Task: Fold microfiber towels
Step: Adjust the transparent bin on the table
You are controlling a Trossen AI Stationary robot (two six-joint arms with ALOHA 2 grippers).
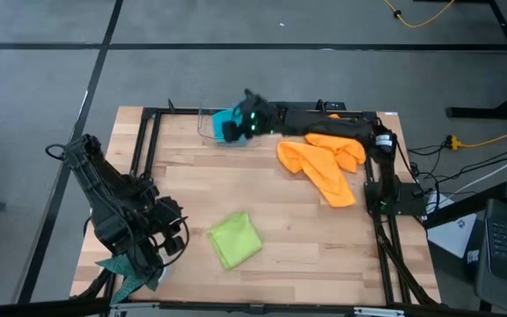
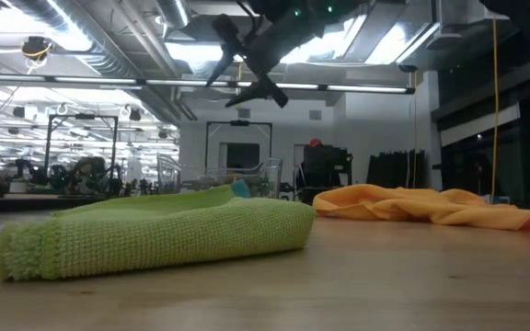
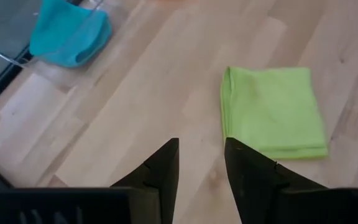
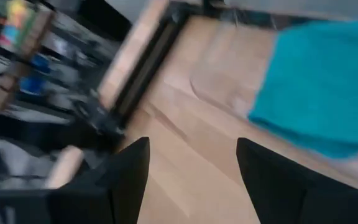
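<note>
Nearest, at the table's front left corner: left gripper [image 1: 170, 236] raised over the wood, fingers [image 3: 166, 171] parted by a narrow gap, nothing between them. Dark teal spiky-edged cloth [image 1: 130, 273] just beside it at the front edge, partly under the arm.

A little farther in, front centre of the wooden table [image 1: 262, 189]: lime-green towel [image 1: 235, 239] lying folded into a flat rectangle, folded edge thick and rounded in the low view [image 2: 155, 234], clear of both grippers. Also seen from the left wrist [image 3: 272, 112], just ahead of the fingertips.

Toward the right side, past the middle: orange towels [image 1: 324, 163] heaped loose and unfolded, rumpled, spreading toward the right rail; low and wide in the low view [image 2: 431, 204]. Cannot tell where one orange cloth ends and the other starts.

Farthest, at the back edge: clear plastic bin [image 1: 208, 123] with the turquoise-blue towel [image 1: 228, 122] bunched inside; same pair seen from the left wrist, towel [image 3: 70, 37] behind the transparent wall [image 3: 17, 56]. Right gripper [image 1: 240, 114] stretched across the back of the table to that bin, fingers [image 4: 126, 171] spread wide, empty, with the turquoise cloth [image 4: 322, 93] close ahead.

No readable writing, brand or label anywhere.
</note>
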